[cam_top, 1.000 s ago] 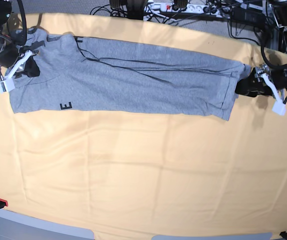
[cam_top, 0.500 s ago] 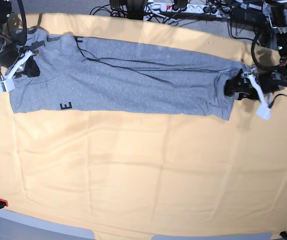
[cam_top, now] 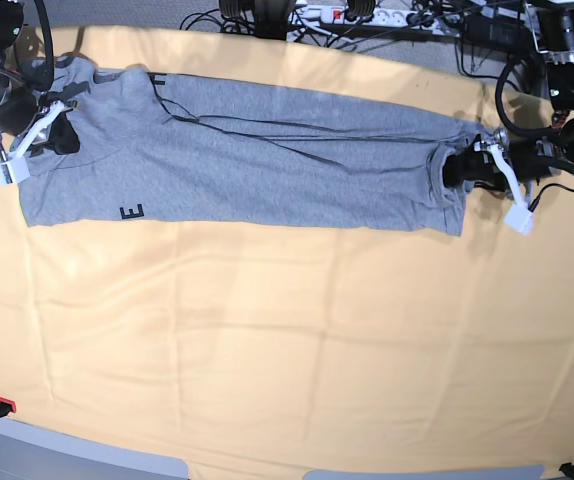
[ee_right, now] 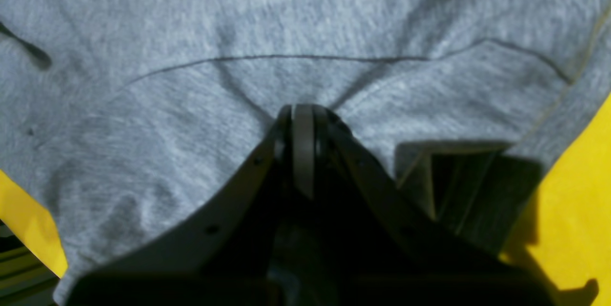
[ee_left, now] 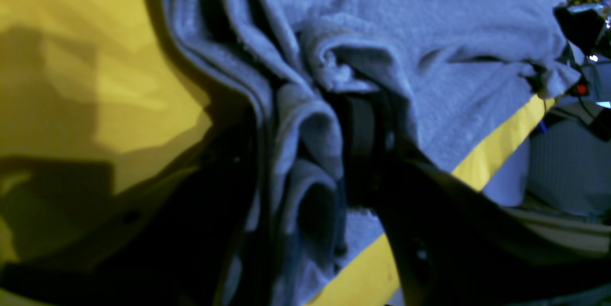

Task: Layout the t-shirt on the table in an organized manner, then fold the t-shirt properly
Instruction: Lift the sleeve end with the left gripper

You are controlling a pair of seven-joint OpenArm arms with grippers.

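The t-shirt (cam_top: 247,160), folded into a long band, lies lengthwise across the far side of the table (cam_top: 287,350): your right gripper (cam_top: 42,130) is clamped shut on one short end, your left gripper (cam_top: 462,168) half-closed around bunched cloth at the other.

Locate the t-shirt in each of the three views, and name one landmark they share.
Base: t-shirt stretched across the table's far half, one end at each arm.
Left wrist: its bunched edge fills centre and upper right, at the left end effector.
Right wrist: grey fabric fills the upper frame.
Shared landmark: the yellow table cloth beside the shirt.
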